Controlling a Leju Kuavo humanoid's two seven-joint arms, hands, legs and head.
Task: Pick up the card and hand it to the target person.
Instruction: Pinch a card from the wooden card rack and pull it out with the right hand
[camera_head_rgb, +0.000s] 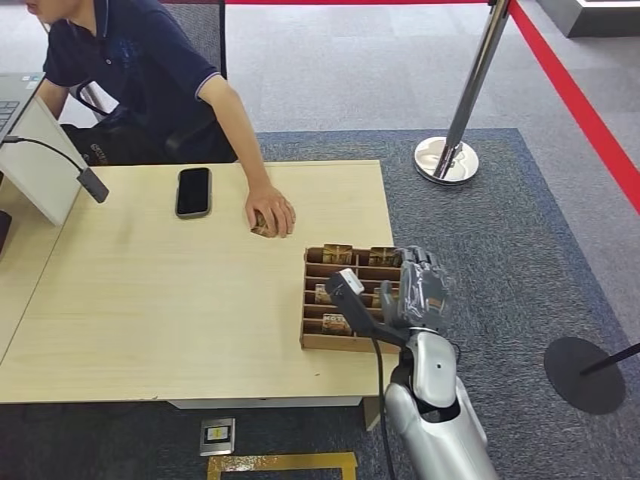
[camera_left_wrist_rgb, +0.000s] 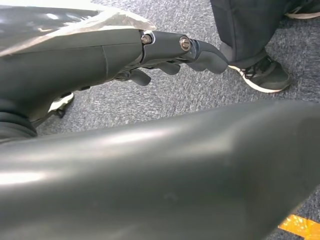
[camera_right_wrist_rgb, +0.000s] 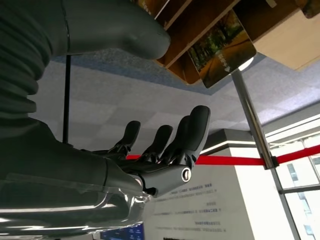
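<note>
Wooden, with several narrow compartments, the tray (camera_head_rgb: 313, 340) is your landmark: it sits at the near right corner of the table (camera_head_rgb: 151, 300). You see cards standing in its slots, and one card (camera_right_wrist_rgb: 222, 50) with a picture of trees shows close above the right hand in the right wrist view, sticking out of a slot. The right hand (camera_head_rgb: 421, 285) hovers just at the right edge of the tray; its fingers (camera_right_wrist_rgb: 188, 132) are spread and lightly curved, and they hold nothing. No finger touches a card as far as you can tell.

The left hand (camera_left_wrist_rgb: 151, 55) hangs low over grey carpet, far from the tray. Its fingers (camera_left_wrist_rgb: 205, 55) lie fairly straight, a little curled, and they hold nothing.

Behind the tray, a person's hand (camera_head_rgb: 270, 212) rests on the table and covers a small patterned thing; what it is you cannot tell. Further left from the tray lies a black phone (camera_head_rgb: 193, 191). Beyond the tray, on the floor, stands a metal post (camera_head_rgb: 460, 100) with red barrier tape (camera_head_rgb: 573, 100).
</note>
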